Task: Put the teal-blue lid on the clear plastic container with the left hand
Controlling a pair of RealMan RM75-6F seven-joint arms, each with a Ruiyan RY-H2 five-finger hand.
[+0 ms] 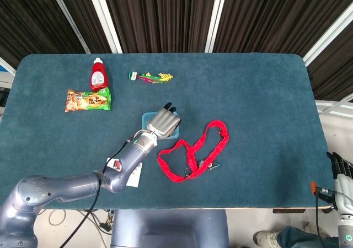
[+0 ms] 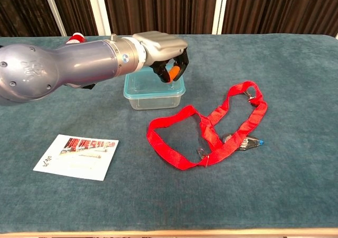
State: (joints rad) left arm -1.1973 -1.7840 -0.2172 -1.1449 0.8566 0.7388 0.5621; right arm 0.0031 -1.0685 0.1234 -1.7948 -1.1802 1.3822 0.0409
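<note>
**Left robot hand over the lidded container**

On the tabletop [image 2: 296, 195], a printed card [image 2: 76, 156] lies at the left. The clear plastic container [image 2: 154, 98] stands mid-table with the teal-blue lid [image 2: 153, 92] seated on its rim; nothing shows inside it. The left robot hand [image 2: 161, 50] hangs over its far edge, fingers curled downward; whether they touch the lid I cannot tell. A red lanyard [image 2: 211, 129] lies just right. The right robot hand [image 1: 341, 173] sits off the table's corner, its grasp unclear.

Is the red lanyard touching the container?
No: in the chest view the red lanyard lies apart from the clear plastic container, with bare table cloth between them.
</note>
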